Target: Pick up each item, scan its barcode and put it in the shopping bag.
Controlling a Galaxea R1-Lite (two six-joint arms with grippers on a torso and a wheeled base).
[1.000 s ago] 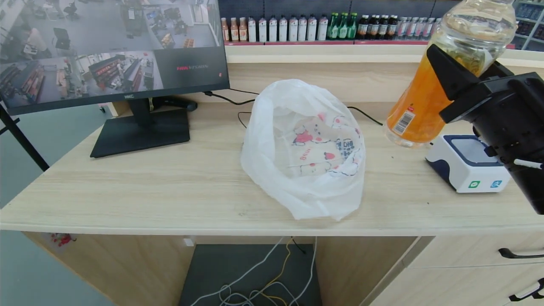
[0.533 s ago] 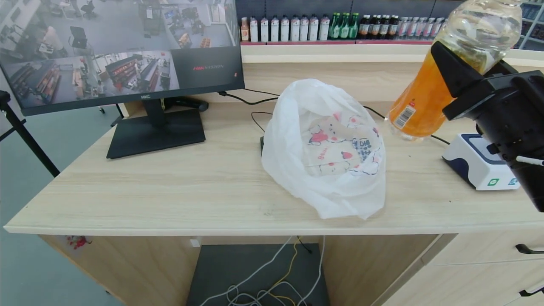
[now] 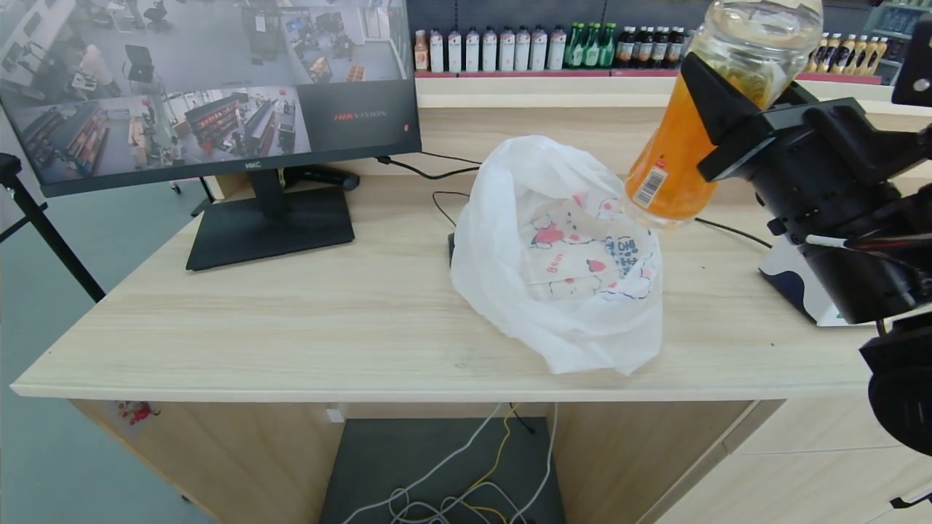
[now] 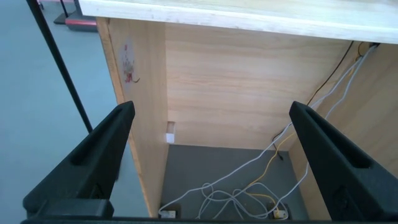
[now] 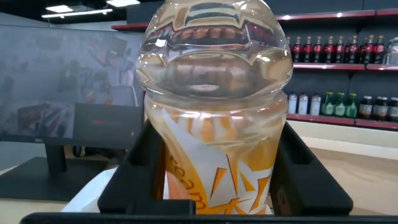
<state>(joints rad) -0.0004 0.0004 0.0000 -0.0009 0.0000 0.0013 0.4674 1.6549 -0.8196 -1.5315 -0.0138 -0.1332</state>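
My right gripper (image 3: 735,87) is shut on an orange drink bottle (image 3: 692,138), held upright and tilted, its base just above the right rim of the white plastic shopping bag (image 3: 510,284). A patterned packet (image 3: 575,258) lies inside the bag. In the right wrist view the bottle (image 5: 214,124) stands between the black fingers (image 5: 140,168). The white and blue barcode scanner (image 3: 790,280) sits on the counter to the right, partly behind the arm. My left gripper (image 4: 211,162) hangs open below the counter, facing the floor cables.
A monitor (image 3: 211,80) on a black stand (image 3: 273,225) takes the counter's (image 3: 291,320) back left. Black cables (image 3: 429,171) run behind the bag. Shelves of bottles (image 3: 539,47) line the back wall. Drawers (image 3: 823,466) are at lower right.
The right gripper has carried the bottle left, from above the scanner to over the bag's right rim. The head camera also shifted early on.
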